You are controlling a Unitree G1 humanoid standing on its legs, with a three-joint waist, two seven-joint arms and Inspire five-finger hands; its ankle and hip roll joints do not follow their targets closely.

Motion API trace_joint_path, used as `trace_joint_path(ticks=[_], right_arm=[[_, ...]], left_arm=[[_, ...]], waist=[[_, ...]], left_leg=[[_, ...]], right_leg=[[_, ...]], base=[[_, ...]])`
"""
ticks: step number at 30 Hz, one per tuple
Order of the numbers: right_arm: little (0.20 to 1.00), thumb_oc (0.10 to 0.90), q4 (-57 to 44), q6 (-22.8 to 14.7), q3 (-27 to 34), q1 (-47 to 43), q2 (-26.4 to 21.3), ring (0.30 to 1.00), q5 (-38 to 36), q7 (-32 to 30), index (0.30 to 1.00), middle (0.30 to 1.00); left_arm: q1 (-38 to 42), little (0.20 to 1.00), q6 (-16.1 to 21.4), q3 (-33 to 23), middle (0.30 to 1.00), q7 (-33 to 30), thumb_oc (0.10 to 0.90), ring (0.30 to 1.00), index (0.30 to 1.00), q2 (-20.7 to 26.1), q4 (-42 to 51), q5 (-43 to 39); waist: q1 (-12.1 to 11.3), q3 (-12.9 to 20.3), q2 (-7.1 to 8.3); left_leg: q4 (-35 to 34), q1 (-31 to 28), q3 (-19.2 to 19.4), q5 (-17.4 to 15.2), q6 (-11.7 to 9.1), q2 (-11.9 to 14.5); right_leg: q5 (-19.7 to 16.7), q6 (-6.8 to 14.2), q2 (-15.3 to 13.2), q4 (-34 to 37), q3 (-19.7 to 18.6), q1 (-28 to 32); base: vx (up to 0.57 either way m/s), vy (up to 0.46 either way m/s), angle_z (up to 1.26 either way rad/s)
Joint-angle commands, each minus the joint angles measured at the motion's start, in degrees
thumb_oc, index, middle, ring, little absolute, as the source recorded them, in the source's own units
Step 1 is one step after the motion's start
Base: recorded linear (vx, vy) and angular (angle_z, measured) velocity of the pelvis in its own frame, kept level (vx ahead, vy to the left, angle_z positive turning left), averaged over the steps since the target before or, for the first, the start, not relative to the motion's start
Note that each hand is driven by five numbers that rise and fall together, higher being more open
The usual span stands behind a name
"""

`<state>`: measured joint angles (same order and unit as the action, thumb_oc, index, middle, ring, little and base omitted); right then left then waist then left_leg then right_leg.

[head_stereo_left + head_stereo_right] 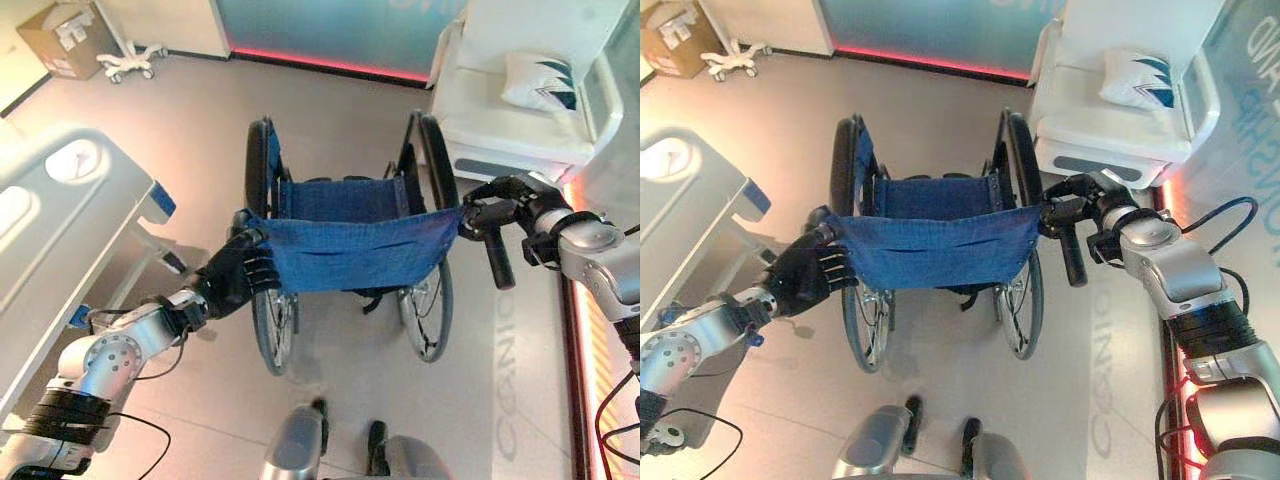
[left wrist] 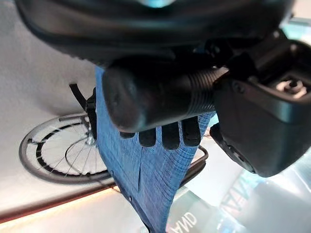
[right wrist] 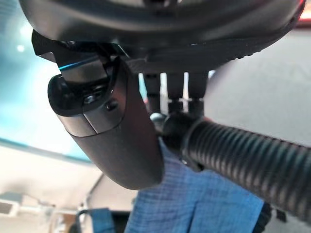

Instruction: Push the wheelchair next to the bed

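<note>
A: Wheelchair with a blue fabric seat and backrest, black wheels and chrome hand rims stood on the grey floor right in front of the robot, its back facing the robot and its front pointing away. How were the hands placed?

B: Left hand had its dark fingers curled round the left push handle at the backrest's corner; the left wrist view showed the black grip clamped in the palm with fingertips coming round against the blue cloth. Right hand was at the right corner, fingers hooked over the neck of the ribbed black right push handle, whose grip hung down and out past the hand.

A: And the bed?

B: White hospital bed with moulded side rails lay to the robot's left, just beside the left arm and a little apart from the chair's left wheel. A white padded armchair carrying a white cushion with a dark leaf print sat ahead on the right, close to the right wheel.

A: So what did the next move turn on?

B: The chair's long axis ran straight away from the robot, at a clear angle to the bed's side, with the bed off to the left. I'd judge the push needed a leftward bias, the right hand driving more than the left
</note>
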<state>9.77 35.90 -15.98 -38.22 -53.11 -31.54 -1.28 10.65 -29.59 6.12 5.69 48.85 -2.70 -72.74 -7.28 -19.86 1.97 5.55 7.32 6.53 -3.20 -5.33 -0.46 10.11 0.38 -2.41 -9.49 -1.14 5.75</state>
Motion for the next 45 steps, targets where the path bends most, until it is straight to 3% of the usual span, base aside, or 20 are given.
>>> trace_joint_path(ticks=[1,2,5,6,9,11,12,15,16,18,19,22,27,29,37,45], right_arm=[[0.300,0.400,-8.55,-5.35,-2.00,-1.75,1.31,0.300,-2.45,2.54,0.300,0.300],[0.300,0.400,-7.94,-6.44,-2.12,-1.52,1.69,0.300,-2.42,2.68,0.300,0.300],[0.300,0.400,-6.53,-7.84,-2.13,-1.64,2.97,0.300,-2.85,2.70,0.300,0.300],[0.300,0.400,-6.12,-8.33,-2.00,-1.60,3.24,0.300,-3.20,2.43,0.300,0.300],[0.300,0.400,-5.00,-9.81,-2.51,-2.27,3.99,0.300,-3.94,1.70,0.300,0.300],[0.300,0.400,-4.91,-10.45,-2.48,-2.34,5.24,0.300,-3.55,1.36,0.300,0.300],[0.300,0.400,-5.25,-10.59,-2.23,-2.08,5.55,0.300,-3.23,1.34,0.300,0.300],[0.300,0.400,-6.26,-9.93,-1.99,-3.37,5.41,0.300,-2.74,1.72,0.300,0.300],[0.300,0.400,-6.15,-10.14,-1.86,-3.38,5.50,0.300,-2.50,1.82,0.300,0.300],[0.300,0.400,-5.95,-10.30,-1.92,-3.53,5.73,0.300,-2.30,1.84,0.300,0.300],[0.300,0.400,-5.63,-8.91,-3.00,-5.69,5.63,0.300,-2.78,2.27,0.300,0.300],[0.300,0.400,-5.12,-7.60,-4.92,-8.50,4.02,0.300,-4.70,2.64,0.300,0.300],[0.300,0.400,-4.85,-7.42,-7.03,-11.40,4.09,0.300,-5.24,2.75,0.300,0.300],[0.300,0.400,-4.81,-7.46,-7.15,-11.60,4.28,0.300,-5.13,2.80,0.300,0.300],[0.300,0.400,-4.67,-8.81,-6.42,-9.10,5.97,0.300,-2.89,1.73,0.300,0.300],[0.300,0.400,-3.39,-9.05,-7.71,-11.50,7.24,0.300,-1.63,1.66,0.300,0.300]], left_arm=[[9.57,0.300,12.90,-9.35,0.300,2.88,0.400,0.300,0.300,-1.49,3.88,-4.68],[9.84,0.300,12.77,-9.87,0.300,3.47,0.400,0.300,0.300,-1.35,3.29,-3.97],[10.66,0.300,11.88,-10.99,0.300,4.40,0.400,0.300,0.300,0.21,2.15,-3.48],[11.33,0.300,11.11,-11.60,0.300,4.91,0.400,0.300,0.300,1.43,1.40,-3.17],[13.29,0.300,11.04,-11.18,0.300,6.10,0.400,0.300,0.300,3.29,-1.03,-3.50],[13.74,0.300,11.54,-10.83,0.300,6.68,0.400,0.300,0.300,4.64,-1.65,-3.81],[13.97,0.300,11.80,-10.53,0.300,6.79,0.400,0.300,0.300,5.51,-1.79,-4.09],[15.66,0.300,12.82,-10.06,0.300,5.36,0.400,0.300,0.300,6.70,-1.81,-5.49],[16.02,0.300,13.22,-9.74,0.300,5.17,0.400,0.300,0.300,6.78,-1.88,-5.91],[16.51,0.300,13.79,-9.33,0.300,4.69,0.400,0.300,0.300,6.29,-1.78,-5.89],[16.99,0.300,13.93,-9.26,0.300,3.17,0.400,0.300,0.300,5.69,-0.93,-5.75],[16.52,0.300,14.21,-9.43,0.300,2.20,0.400,0.300,0.300,5.69,-0.07,-6.56],[12.47,0.300,15.37,-12.66,0.300,1.94,0.400,0.300,0.300,3.74,-0.11,-6.08],[11.63,0.300,15.67,-13.17,0.300,2.37,0.400,0.300,0.300,3.23,-0.18,-5.61],[7.56,0.300,17.60,-14.91,0.300,4.60,0.400,0.300,0.300,-1.02,1.92,-3.47],[6.21,0.300,17.73,-15.32,0.300,3.83,0.400,0.300,0.300,-4.06,2.56,-0.87]], waist=[[0.79,8.72,-2.50],[0.04,9.54,-2.05],[-1.75,10.49,-1.05],[-2.72,11.25,-0.50],[-3.34,11.14,-0.69],[-3.51,11.06,-0.82],[-3.55,11.05,-0.92],[-2.79,9.84,-2.06],[-2.62,9.54,-2.37],[-2.32,9.06,-2.88],[-2.34,8.49,-2.73],[-2.88,9.11,-2.10],[-3.96,9.47,-1.68],[-4.06,9.51,-1.72],[-3.82,9.93,-2.87],[-5.73,10.17,-2.94]], left_leg=[[7.27,5.68,5.56,13.14,0.16,2.04],[7.24,5.57,6.16,9.76,1.86,1.18],[9.04,4.64,5.38,5.01,4.51,-1.86],[8.88,3.76,6.08,2.41,6.79,-3.10],[9.04,1.75,5.00,0.58,8.64,-3.91],[10.15,1.93,3.64,0.54,8.08,-4.06],[11.11,2.41,2.67,0.44,7.72,-4.28],[15.65,1.67,-0.70,-1.15,5.55,-3.45],[16.38,1.57,-1.01,-1.55,5.20,-2.96],[17.61,1.82,-1.46,-1.65,4.49,-2.04],[20.18,3.33,-1.86,-0.52,2.88,-0.39],[20.22,3.69,-4.25,-0.01,2.43,0.25],[19.09,4.54,-6.51,4.08,0.89,2.32],[18.72,4.36,-6.54,4.69,0.72,2.67],[16.03,3.20,-0.06,8.64,-1.12,7.25],[15.09,2.96,-2.30,11.98,-2.49,8.62]], right_leg=[[-1.04,0.42,5.33,0.97,12.52,3.82],[0.63,0.76,5.31,-0.28,12.66,4.24],[2.40,2.11,5.35,-4.89,13.11,5.70],[-1.41,4.54,5.53,-13.04,13.74,4.92],[-9.45,9.53,4.90,-29.83,13.73,-0.68],[-10.68,10.02,3.64,-28.44,12.48,-2.40],[-9.28,9.39,2.28,-26.20,12.58,-2.19],[-3.52,6.42,-5.90,-11.32,14.01,-3.26],[-2.94,6.16,-6.54,-10.19,14.09,-3.26],[-2.21,5.67,-6.45,-9.93,13.99,-3.09],[-1.44,4.69,-5.99,-7.25,13.98,-2.36],[-2.43,4.07,-5.23,-4.26,14.23,-1.89],[-2.54,2.55,-3.21,-1.46,15.10,-1.50],[-2.45,2.40,-2.92,-1.34,15.36,-1.54],[-0.97,0.79,-1.95,-1.53,21.78,-0.86],[-1.07,0.20,-1.67,-0.68,24.42,-0.07]], base=[[0.35,0.005,-0.23],[0.27,0.011,-0.37],[0.34,0.015,-0.73],[0.30,0.054,-0.47],[0.28,0.039,-0.14],[0.23,-0.096,0.24],[0.28,-0.173,0.23],[0.14,-0.205,-0.04],[0.08,-0.224,-0.12],[0.07,-0.167,0.30],[0.12,-0.226,0.81],[0.11,-0.230,0.60],[0.05,-0.194,0.14],[0.02,-0.132,0.14],[0.00,-0.107,0.27],[0.02,-0.076,0.27]])
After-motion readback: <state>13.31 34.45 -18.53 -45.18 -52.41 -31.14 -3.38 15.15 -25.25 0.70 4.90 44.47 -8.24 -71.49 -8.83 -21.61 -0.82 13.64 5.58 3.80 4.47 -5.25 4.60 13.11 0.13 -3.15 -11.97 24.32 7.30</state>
